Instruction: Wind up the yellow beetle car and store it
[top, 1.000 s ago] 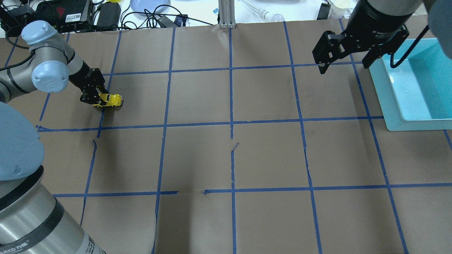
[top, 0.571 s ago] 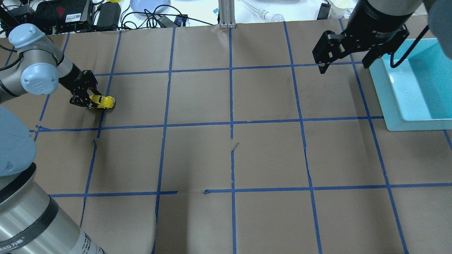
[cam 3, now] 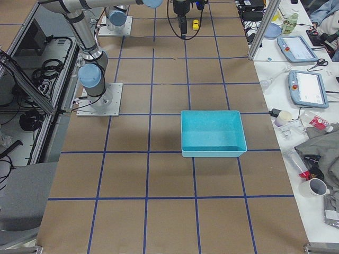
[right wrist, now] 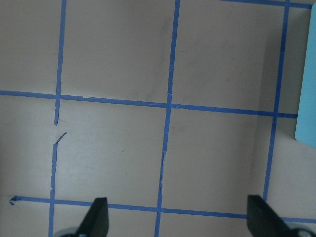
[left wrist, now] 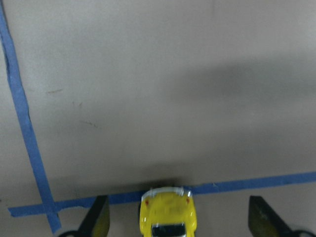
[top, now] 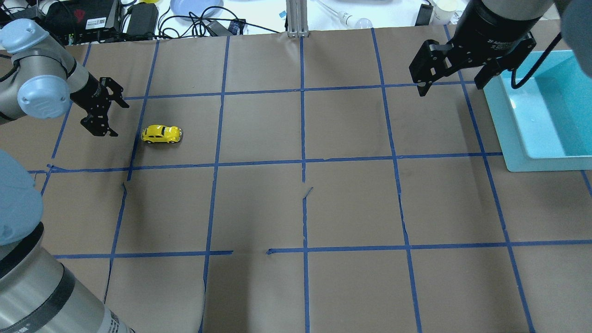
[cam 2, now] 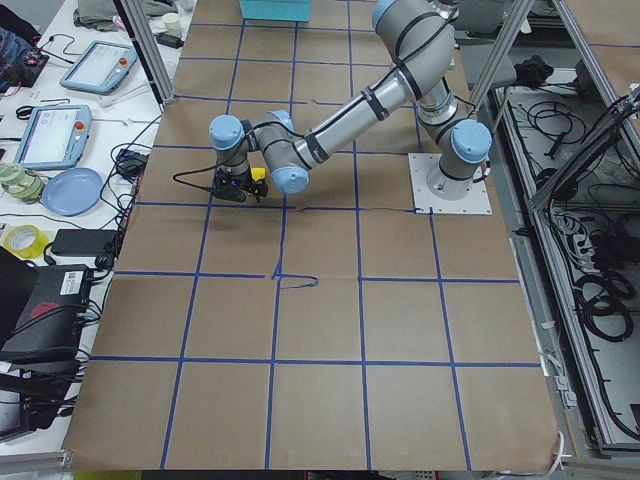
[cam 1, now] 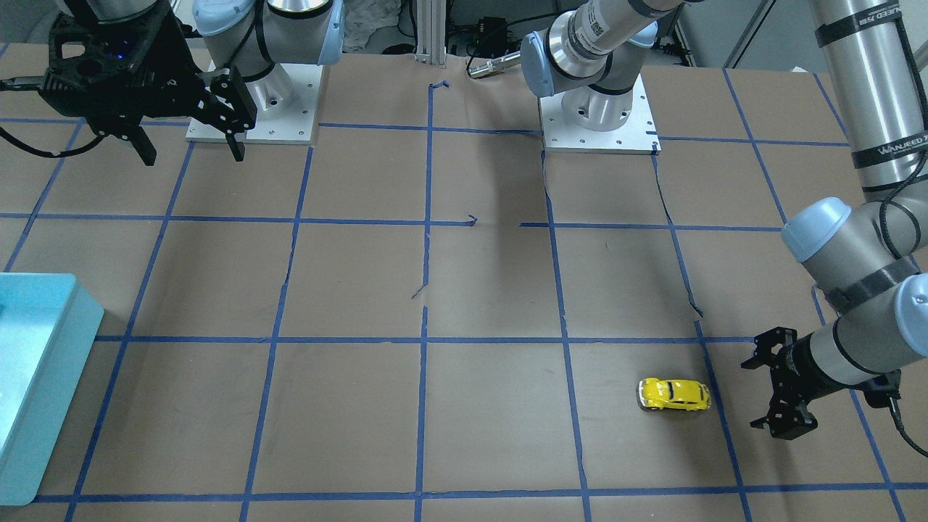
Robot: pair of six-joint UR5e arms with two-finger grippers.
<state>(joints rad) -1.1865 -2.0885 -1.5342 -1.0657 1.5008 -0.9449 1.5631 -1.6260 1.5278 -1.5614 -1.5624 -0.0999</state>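
The yellow beetle car (top: 161, 134) stands free on the brown paper, on its wheels, in the far left part of the table. It also shows in the front view (cam 1: 673, 394) and the left wrist view (left wrist: 167, 215). My left gripper (top: 118, 119) is open and empty, a short way to the left of the car and apart from it. In the left wrist view its fingers (left wrist: 97, 219) flank the car's tail without touching. My right gripper (top: 448, 88) is open and empty, held above the table at the far right beside the bin.
A light blue bin (top: 508, 134) stands on the right part of the table, also seen in the front view (cam 1: 36, 377). Blue tape lines (top: 303, 162) grid the brown paper. Cables, a blue plate and devices lie beyond the far edge (top: 194, 14).
My left gripper has opened, let go of the car and drawn back to the left. The car has rolled a little to the right. The right arm has not moved.
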